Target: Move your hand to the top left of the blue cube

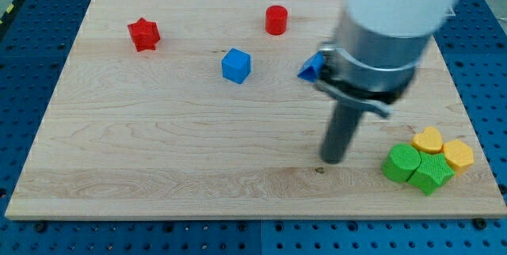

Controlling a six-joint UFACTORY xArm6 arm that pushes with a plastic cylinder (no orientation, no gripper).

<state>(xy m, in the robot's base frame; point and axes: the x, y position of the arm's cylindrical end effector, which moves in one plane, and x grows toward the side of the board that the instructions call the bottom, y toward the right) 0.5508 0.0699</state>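
Observation:
The blue cube [236,66] sits on the wooden board [158,144] a little above the middle. My tip [333,160] rests on the board well to the cube's lower right. A second blue block [312,66] lies to the cube's right, partly hidden behind my arm, its shape unclear.
A red star [143,34] lies at the upper left and a red cylinder [276,20] at the top centre. At the lower right, a green cylinder [401,163], another green block [431,174], a yellow heart [428,140] and another yellow block [459,155] are clustered together.

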